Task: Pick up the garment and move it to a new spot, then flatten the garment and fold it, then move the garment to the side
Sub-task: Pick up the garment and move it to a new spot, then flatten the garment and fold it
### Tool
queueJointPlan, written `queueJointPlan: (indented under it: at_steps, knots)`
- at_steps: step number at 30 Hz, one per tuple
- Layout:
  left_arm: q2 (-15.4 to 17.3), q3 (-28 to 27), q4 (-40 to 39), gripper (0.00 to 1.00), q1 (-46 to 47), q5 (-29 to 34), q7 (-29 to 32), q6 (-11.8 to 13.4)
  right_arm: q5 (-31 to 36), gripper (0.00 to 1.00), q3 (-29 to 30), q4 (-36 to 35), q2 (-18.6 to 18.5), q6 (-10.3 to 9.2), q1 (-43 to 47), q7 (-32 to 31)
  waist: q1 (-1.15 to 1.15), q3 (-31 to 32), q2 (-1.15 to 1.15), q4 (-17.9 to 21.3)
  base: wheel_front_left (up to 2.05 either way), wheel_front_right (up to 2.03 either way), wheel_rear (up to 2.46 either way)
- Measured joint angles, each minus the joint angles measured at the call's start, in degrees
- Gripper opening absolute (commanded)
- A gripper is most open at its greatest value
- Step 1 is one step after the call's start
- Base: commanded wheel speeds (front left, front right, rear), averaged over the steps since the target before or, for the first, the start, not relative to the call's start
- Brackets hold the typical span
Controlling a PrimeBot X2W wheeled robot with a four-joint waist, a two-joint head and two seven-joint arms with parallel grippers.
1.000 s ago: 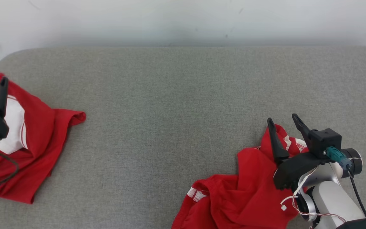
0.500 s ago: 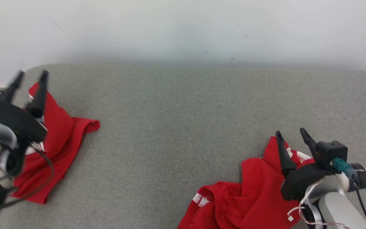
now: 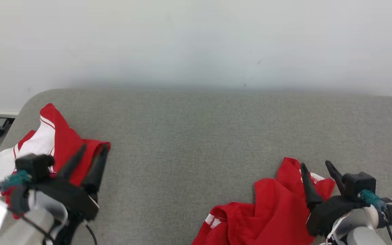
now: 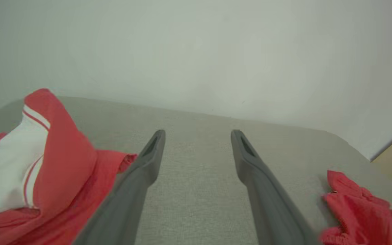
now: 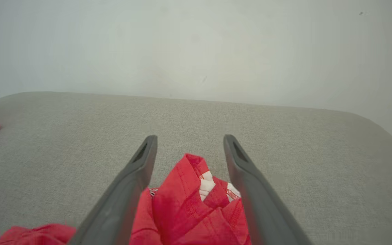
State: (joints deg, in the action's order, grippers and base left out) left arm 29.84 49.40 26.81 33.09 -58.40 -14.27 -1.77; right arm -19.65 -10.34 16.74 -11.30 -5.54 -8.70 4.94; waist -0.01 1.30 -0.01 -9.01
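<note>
- Head view: red garment (image 3: 271, 207) near right on grey surface (image 3: 196, 136); second garment (image 3: 63, 146) far left;
- Right wrist view: right fingers (image 5: 131, 183) apart, empty, its peak between them;
- Left wrist view: left fingers (image 4: 141, 170) apart, empty.

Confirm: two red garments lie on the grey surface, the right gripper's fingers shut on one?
No: the right gripper is open, its fingers standing apart over the crumpled red garment, as the right wrist view shows. The rest holds.

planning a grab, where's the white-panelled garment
The garment lies at the left end of the grey surface in the head view, by the left gripper.
</note>
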Motion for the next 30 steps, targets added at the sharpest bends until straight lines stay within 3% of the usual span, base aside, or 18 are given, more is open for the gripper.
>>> queueJointPlan:
  at_steps: [3,8,10,19,24,30]
  knots:
    - [-0.08,0.47,-3.85,1.0,-3.55,0.21,-0.04,1.63,-0.02,1.0,0.04,-0.05,-0.21,0.01,1.33,-0.42,0.0,0.31,0.0,0.61,0.0,0.0,0.0]
    - [1.01,-2.5,-10.66,1.0,-9.77,0.96,-0.08,7.45,-0.03,1.0,-0.02,-0.78,-0.45,0.0,2.69,-0.48,0.0,0.76,0.0,1.84,0.0,0.0,0.0]
    - [1.74,-4.34,-13.15,1.0,-12.33,1.66,-0.08,8.65,-0.04,1.0,0.19,-1.55,-0.56,0.0,3.48,-0.48,0.0,0.9,0.0,2.37,0.0,0.0,0.0]
    - [-0.42,-13.37,-21.26,1.0,-22.29,6.93,-0.08,9.32,-0.57,1.0,1.99,-3.64,-1.38,-0.29,7.58,-1.43,0.01,-0.1,0.01,2.41,0.0,0.0,0.0]
    - [-4.99,-22.59,-20.81,1.0,-26.6,12.84,-0.14,9.32,-0.63,1.0,2.43,-4.11,-1.56,-0.51,7.83,-2.5,0.01,-0.99,0.01,1.62,0.0,0.0,0.0]
    - [-9.01,-28.6,-20.92,1.0,-28.24,18.87,-0.15,9.31,-1.01,1.0,1.74,-3.65,-1.58,-0.51,6.53,-5.52,0.01,-1.86,0.01,0.35,0.0,0.0,0.0]
